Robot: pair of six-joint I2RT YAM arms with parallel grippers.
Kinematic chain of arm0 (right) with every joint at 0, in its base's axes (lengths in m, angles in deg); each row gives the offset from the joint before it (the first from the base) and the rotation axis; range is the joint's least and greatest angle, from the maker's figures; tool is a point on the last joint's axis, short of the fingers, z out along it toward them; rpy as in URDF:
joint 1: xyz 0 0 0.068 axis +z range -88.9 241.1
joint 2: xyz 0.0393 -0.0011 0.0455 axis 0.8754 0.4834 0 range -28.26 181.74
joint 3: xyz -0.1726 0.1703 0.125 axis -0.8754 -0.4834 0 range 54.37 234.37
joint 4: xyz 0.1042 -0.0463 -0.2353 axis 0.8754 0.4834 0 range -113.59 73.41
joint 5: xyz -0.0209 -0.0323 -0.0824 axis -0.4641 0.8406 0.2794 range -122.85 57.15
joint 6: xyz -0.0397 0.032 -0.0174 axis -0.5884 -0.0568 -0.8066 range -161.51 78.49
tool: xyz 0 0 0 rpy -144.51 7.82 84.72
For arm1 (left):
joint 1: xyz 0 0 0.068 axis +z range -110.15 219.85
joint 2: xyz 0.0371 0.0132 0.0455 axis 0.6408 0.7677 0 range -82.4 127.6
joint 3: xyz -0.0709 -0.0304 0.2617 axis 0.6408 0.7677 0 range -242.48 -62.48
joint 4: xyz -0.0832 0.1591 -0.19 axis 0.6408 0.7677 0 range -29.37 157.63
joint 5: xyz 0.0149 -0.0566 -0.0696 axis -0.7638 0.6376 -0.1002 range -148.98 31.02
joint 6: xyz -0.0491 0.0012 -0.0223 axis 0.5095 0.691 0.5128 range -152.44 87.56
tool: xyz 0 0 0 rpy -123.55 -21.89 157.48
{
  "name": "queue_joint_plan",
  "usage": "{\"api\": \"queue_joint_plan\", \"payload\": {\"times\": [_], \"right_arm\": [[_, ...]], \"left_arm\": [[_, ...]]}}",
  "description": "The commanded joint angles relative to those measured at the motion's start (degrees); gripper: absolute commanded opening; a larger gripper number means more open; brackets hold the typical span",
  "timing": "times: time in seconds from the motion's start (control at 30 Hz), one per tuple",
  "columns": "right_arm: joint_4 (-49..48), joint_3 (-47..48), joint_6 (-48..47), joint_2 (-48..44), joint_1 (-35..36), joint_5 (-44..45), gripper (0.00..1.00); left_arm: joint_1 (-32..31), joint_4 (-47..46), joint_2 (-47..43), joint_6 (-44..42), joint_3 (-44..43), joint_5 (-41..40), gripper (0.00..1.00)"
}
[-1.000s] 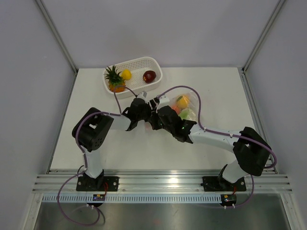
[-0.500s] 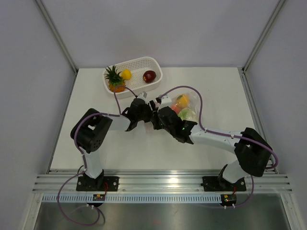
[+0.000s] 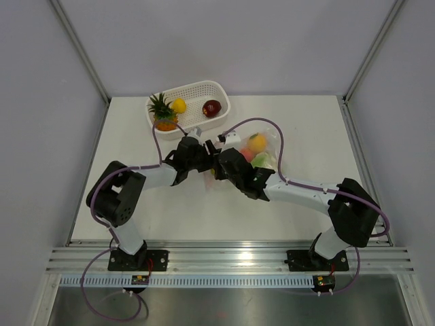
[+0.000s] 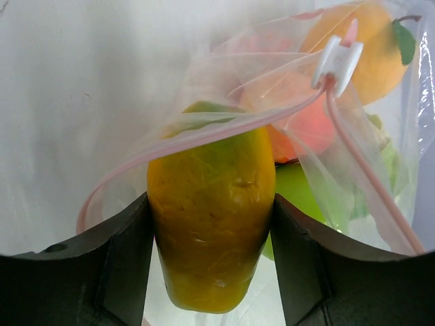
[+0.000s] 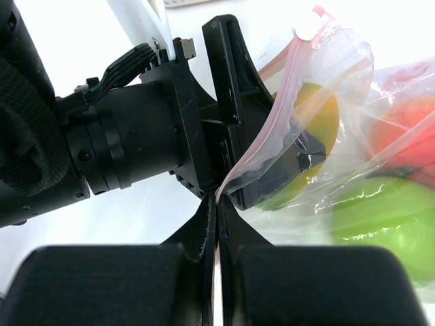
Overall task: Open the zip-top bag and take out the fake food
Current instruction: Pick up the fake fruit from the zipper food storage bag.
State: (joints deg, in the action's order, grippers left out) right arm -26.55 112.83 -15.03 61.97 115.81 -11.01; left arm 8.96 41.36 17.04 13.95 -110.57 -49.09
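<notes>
left pincer [image 4: 211, 234] half-wide, gripping yellow-green fruit [image 4: 207, 170] lying lengthwise, nose pointing into zip-top bag [image 5: 340, 68] mouth; right pincer [image 5: 217, 212] fully closed, pinching bag rim alongside.

Top view is bright and flat, lit from above. The white table [image 3: 306, 204] nearly washes out, with only soft, short shadows under the arms. Left wrist: table blown out at ten o'clock, the left gripper's fingers [image 4: 122, 265] murky at six, a soft sheen on the fake food [image 4: 211, 224]. Right wrist: the right gripper's fingers [image 5: 102, 285] blurred at six, glints on the zip-top bag [image 5: 326, 102] at two.
</notes>
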Motion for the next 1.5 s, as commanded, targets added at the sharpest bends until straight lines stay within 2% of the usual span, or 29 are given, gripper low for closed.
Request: {"api": "queue_joint_plan", "payload": {"times": [0.0, 0.13, 0.3, 0.77, 0.87, 1.03, 1.23, 1.47], "right_arm": [[1.5, 1.4, -1.6, 0.8, -0.5, 4.2, 0.0], [1.6, 1.3, -2.1, 1.0, -1.1, 4.2, 0.0], [1.8, 1.4, -2.6, 1.7, -1.6, 1.3, 0.0], [2.7, 2.1, -1.2, 3.4, -5.7, 0.9, 0.0], [2.7, 2.0, 0.4, 4.1, -7.3, 0.7, 0.0], [3.9, 1.5, 3.1, 5.1, -11.5, -4.6, 0.0], [4.5, 1.8, 2.5, 5.3, -11.7, -7.1, 0.0], [4.3, 1.6, 2.3, 5.0, -11.8, -9.4, 0.0]], "left_arm": [[1.5, 1.9, -3.4, -1.0, -1.9, 4.5, 0.43], [3.9, 3.5, -2.7, -0.5, -2.8, 10.9, 0.43], [6.4, 4.7, -4.4, -1.7, -2.4, 12.3, 0.43], [10.9, 5.1, -9.3, -0.4, 0.2, 22.1, 0.42], [10.9, 7.2, -11.2, -1.6, 0.5, 21.0, 0.42], [11.1, 7.8, -13.8, -2.1, 1.3, 19.9, 0.43], [12.0, 6.0, -15.6, -2.3, 2.5, 17.7, 0.43], [14.9, 4.4, -12.6, -0.2, -1.5, 12.0, 0.43]]}}
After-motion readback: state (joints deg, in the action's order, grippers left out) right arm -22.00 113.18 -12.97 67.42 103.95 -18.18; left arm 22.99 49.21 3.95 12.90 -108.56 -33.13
